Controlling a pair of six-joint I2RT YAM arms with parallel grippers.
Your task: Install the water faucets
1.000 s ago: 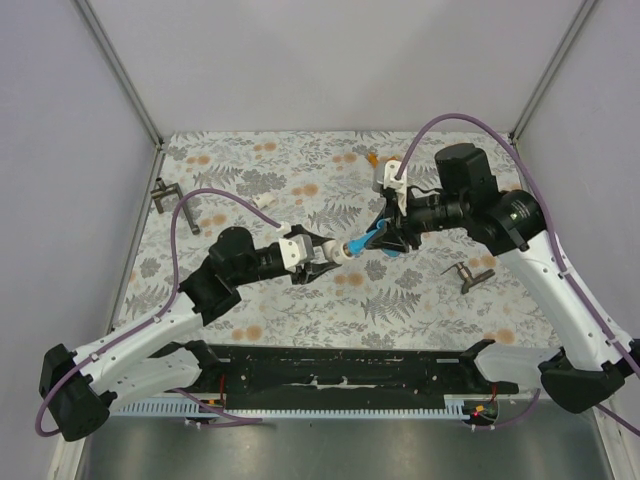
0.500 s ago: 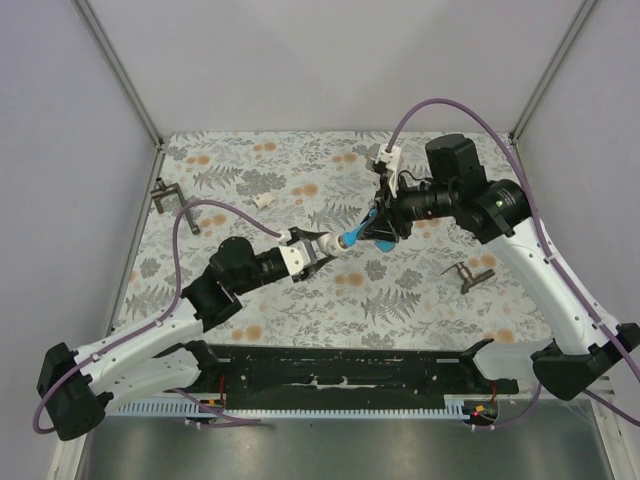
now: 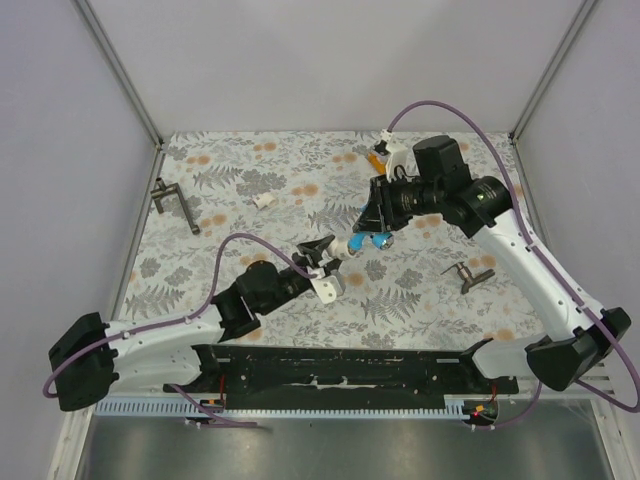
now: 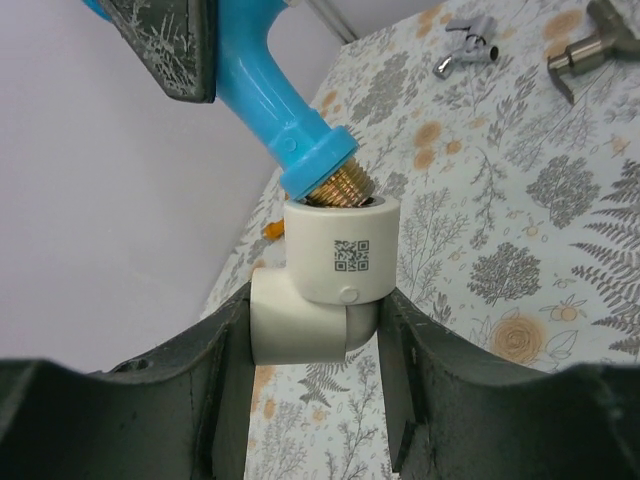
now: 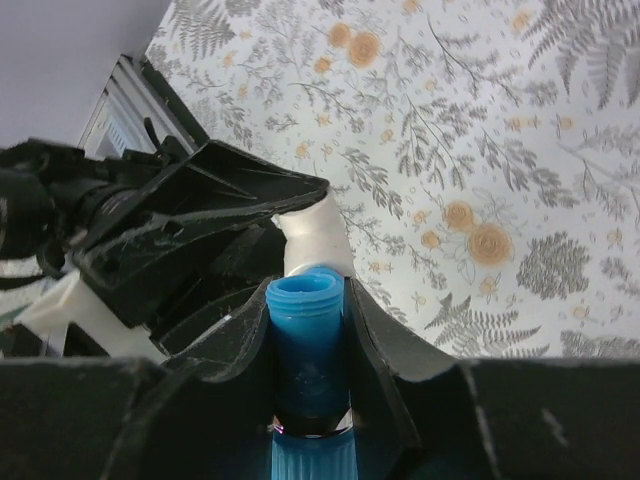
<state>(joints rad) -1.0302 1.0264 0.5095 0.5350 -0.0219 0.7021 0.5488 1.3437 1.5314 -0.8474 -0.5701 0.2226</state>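
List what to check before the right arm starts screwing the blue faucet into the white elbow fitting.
1. Grip of left gripper on white elbow fitting: ok, clamped.
2. Grip of right gripper on blue faucet: ok, clamped.
3. Faucet's brass thread at the fitting's mouth: ok.
4. Faucet in line with the mouth: not ok, it leans in the left wrist view.
5. Thread caught in the fitting: cannot tell.
6. Clearance from orange faucet: ok, it lies far from both grippers.

floral table (image 3: 420, 300) | orange faucet (image 3: 375, 158), far edge | white fitting (image 3: 263, 200) | left metal faucet | right metal faucet
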